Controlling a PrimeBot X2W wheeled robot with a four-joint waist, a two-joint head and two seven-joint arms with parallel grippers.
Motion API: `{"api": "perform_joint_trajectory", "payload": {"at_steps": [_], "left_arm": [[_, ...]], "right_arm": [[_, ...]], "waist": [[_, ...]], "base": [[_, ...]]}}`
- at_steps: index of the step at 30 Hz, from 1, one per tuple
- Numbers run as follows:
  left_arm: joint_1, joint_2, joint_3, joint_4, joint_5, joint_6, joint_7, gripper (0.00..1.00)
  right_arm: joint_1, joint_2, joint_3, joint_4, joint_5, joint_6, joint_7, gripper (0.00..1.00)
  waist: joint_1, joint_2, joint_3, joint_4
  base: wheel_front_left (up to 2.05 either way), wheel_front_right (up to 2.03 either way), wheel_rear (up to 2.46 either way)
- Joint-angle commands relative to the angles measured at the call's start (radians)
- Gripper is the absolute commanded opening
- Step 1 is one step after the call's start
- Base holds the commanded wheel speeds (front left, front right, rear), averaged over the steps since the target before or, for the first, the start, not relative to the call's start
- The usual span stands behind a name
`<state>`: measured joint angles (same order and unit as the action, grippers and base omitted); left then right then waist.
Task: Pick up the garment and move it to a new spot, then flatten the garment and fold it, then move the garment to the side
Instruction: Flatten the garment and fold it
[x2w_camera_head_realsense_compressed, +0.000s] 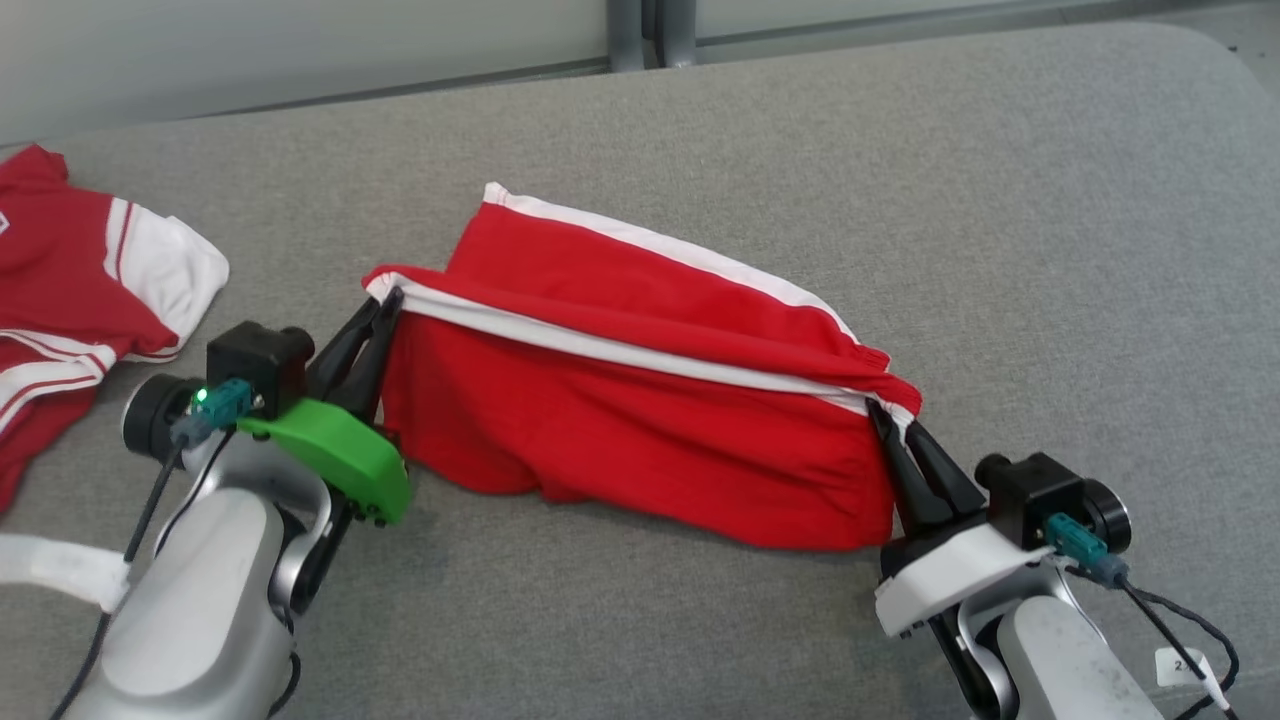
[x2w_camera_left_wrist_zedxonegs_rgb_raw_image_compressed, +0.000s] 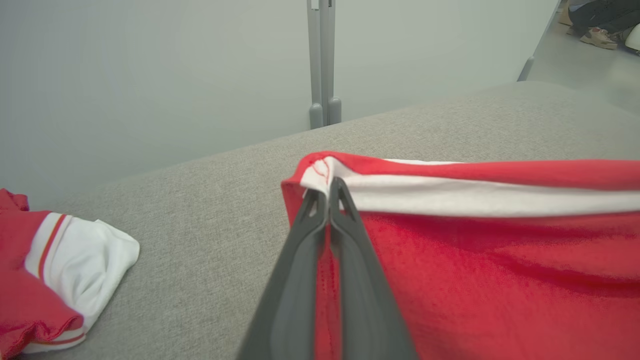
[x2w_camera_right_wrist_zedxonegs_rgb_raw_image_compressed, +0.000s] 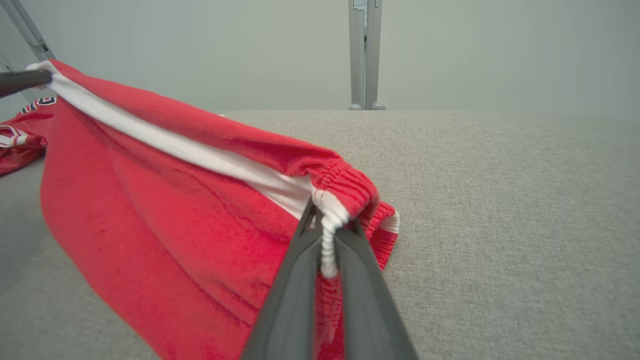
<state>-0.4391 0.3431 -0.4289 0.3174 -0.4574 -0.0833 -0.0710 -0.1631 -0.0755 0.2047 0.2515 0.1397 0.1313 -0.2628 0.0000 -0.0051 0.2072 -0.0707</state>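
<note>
Garment (x2w_camera_head_realsense_compressed: 640, 430): soft red cloth, white stripe, slung between my grips.
Left gripper (x2w_camera_head_realsense_compressed: 388, 305): pinching its nine-o'clock corner.
Right gripper (x2w_camera_head_realsense_compressed: 893, 418): pinching the gathered four-o'clock corner.

Left gripper (x2w_camera_head_realsense_compressed: 392, 298): clamped on one corner of the garment (x2w_camera_head_realsense_compressed: 640, 440), fingers angled up-right.
Right gripper (x2w_camera_head_realsense_compressed: 885, 408): clamped on the opposite corner, fingers angled up-left.

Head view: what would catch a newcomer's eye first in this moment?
The red garment in the middle is held up by its white-striped edge and drapes down to the grey surface. The left claw pinches one end of that edge and the right claw the other, both shut on the cloth. A second red-and-white garment lies crumpled at the far left.
</note>
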Motion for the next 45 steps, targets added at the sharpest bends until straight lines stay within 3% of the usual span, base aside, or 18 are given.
{"api": "perform_joint_trajectory", "payload": {"at_steps": [1, 10, 24, 25, 26, 27, 28, 29, 45], "left_arm": [[-0.066, -0.004, -0.004, 0.044, 0.008, -0.009, 0.001, 0.0], [-0.28, -0.031, -0.044, 0.257, 0.024, -0.027, 0.04, 0.0], [-0.485, -0.081, -0.098, 0.531, 0.02, -0.043, 0.025, 0.0], [-0.491, -0.087, -0.097, 0.547, 0.018, -0.043, 0.021, 0.0], [-0.494, -0.092, -0.095, 0.559, 0.013, -0.042, 0.014, 0.13], [-0.497, -0.097, -0.097, 0.571, 0.012, -0.042, 0.009, 0.42], [-0.497, -0.102, -0.1, 0.582, 0.011, -0.042, 0.005, 0.7], [-0.497, -0.106, -0.101, 0.592, 0.008, -0.043, -0.001, 1.0], [-0.419, -0.13, -0.12, 0.654, -0.051, -0.047, -0.046, 1.0]], "right_arm": [[-0.036, 0.005, -0.011, 0.018, 0.005, -0.001, -0.003, 0.0], [-0.148, 0.022, -0.028, 0.115, 0.007, -0.001, -0.002, 0.0], [-0.264, 0.023, 0.047, 0.194, 0.084, -0.001, -0.003, 0.0], [-0.267, 0.023, 0.049, 0.198, 0.084, -0.001, -0.003, 0.11], [-0.269, 0.023, 0.049, 0.2, 0.084, -0.001, -0.003, 0.33], [-0.269, 0.023, 0.048, 0.199, 0.084, -0.001, -0.003, 0.53], [-0.267, 0.023, 0.045, 0.196, 0.083, -0.001, -0.003, 0.86], [-0.262, 0.023, 0.044, 0.191, 0.079, -0.001, -0.003, 1.0], [-0.148, 0.023, -0.023, 0.105, 0.031, -0.001, -0.003, 1.0]], "waist": [[0.0, 0.0051, 0.079, -0.06], [0.0, 0.0051, 0.168, -0.109], [0.0, 0.0051, 0.221, -0.143], [0.0, 0.0051, 0.219, -0.142], [0.0, 0.0051, 0.216, -0.14], [0.0, 0.0051, 0.213, -0.138], [0.0, 0.0051, 0.209, -0.135], [0.0, 0.0051, 0.205, -0.132], [0.0, 0.0051, 0.109, -0.085]], "base": [[0.0, 0.0, 0.0], [0.0, 0.0, 0.0], [0.0, 0.0, 0.0], [0.0, 0.0, 0.0], [0.0, 0.0, 0.0], [0.0, 0.0, 0.0], [0.0, 0.0, 0.0], [0.0, 0.0, 0.0], [0.0, 0.0, 0.0]]}}
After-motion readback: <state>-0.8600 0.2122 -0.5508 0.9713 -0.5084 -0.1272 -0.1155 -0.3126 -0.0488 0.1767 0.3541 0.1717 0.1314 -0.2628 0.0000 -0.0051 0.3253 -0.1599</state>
